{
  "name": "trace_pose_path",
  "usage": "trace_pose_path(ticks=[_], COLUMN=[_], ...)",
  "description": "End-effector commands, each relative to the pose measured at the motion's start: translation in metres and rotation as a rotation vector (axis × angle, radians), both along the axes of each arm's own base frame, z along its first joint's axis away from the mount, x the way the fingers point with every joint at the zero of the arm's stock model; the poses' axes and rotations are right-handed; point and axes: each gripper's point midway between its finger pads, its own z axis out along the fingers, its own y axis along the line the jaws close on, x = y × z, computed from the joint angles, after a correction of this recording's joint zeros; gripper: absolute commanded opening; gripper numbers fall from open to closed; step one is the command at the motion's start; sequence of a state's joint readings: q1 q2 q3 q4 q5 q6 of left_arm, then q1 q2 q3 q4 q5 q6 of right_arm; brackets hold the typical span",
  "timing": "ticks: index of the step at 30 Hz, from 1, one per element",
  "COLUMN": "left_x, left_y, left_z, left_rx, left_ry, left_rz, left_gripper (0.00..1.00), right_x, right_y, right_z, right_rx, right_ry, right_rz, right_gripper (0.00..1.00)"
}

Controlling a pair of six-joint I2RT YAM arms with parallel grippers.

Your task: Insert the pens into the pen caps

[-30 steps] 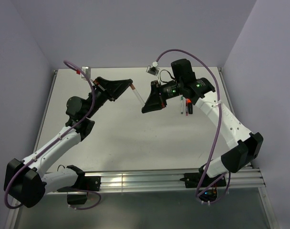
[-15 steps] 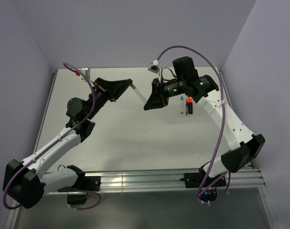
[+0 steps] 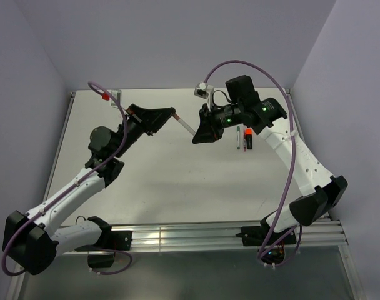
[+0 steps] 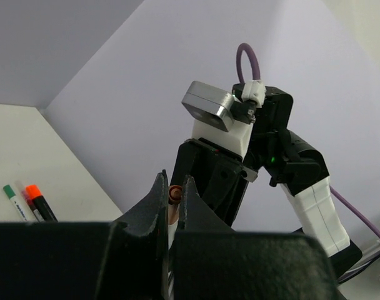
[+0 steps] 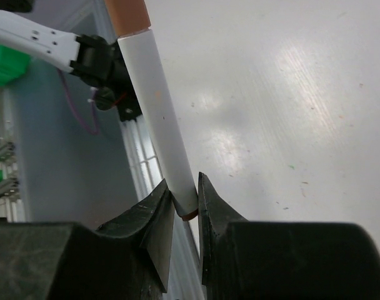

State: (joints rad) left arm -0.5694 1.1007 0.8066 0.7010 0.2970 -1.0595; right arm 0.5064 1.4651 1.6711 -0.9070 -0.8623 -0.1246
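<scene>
A thin white pen [image 3: 184,124] hangs in the air between my two grippers. My left gripper [image 3: 173,114] is shut on the brownish-red cap [image 4: 173,194], which sits on the pen's far-left end. My right gripper [image 3: 198,134] is shut on the pen's other end. In the right wrist view the white pen [image 5: 159,119] rises from my right gripper [image 5: 182,182] to the cap [image 5: 127,15]. In the left wrist view my left gripper [image 4: 174,179] pinches the cap end-on. A green-capped white pen [image 3: 238,134], a dark red pen [image 3: 243,139] and the black marker with an orange cap [image 3: 249,139] lie side by side on the table.
The pale table [image 3: 177,181] has a raised rim on both sides and an aluminium rail [image 3: 177,236] at the near edge. Lilac walls close in the back and sides. The three lying pens also show in the left wrist view [image 4: 27,200], left of the right arm.
Both grippers have shifted a little to the right, and the right gripper has come down slightly. The gap between them has stayed about the same, with the pen held between them.
</scene>
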Motion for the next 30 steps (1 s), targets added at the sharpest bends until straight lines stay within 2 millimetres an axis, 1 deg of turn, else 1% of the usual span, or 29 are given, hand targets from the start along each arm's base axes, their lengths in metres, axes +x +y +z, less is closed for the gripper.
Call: trace_pose_path(ticks=[1,6,13,18,22,27,30], left_x=[-0.089,-0.086,-0.086,-0.099,-0.11,-0.119,-0.122], left_y=[-0.057,-0.058,-0.06,-0.059,-0.057,-0.056,-0.057], left_z=[-0.125,-0.128,-0.117,-0.123,-0.124,-0.124,-0.126], left_rx=[0.32,0.304,0.271,0.316,0.334,0.324,0.331], left_ry=[0.347,0.386,0.334,0.258,0.204,0.189,0.197], left_rz=[-0.503,-0.493,-0.51,-0.564,-0.61,-0.652,-0.66], left_gripper=[0.0,0.0,0.0,0.0,0.0,0.0,0.0], right_x=[0.04,0.038,0.029,0.014,0.012,0.003,0.002], right_y=[0.023,0.025,0.03,0.031,0.023,0.023,0.023], right_z=[0.122,0.123,0.13,0.135,0.137,0.137,0.139], right_rx=[0.238,0.235,0.273,0.314,0.339,0.359,0.362], right_ry=[-0.547,-0.55,-0.519,-0.5,-0.472,-0.459,-0.463], right_rz=[-0.045,-0.048,-0.007,0.082,0.121,0.177,0.178], right_gripper=[0.0,0.0,0.0,0.0,0.0,0.0,0.0])
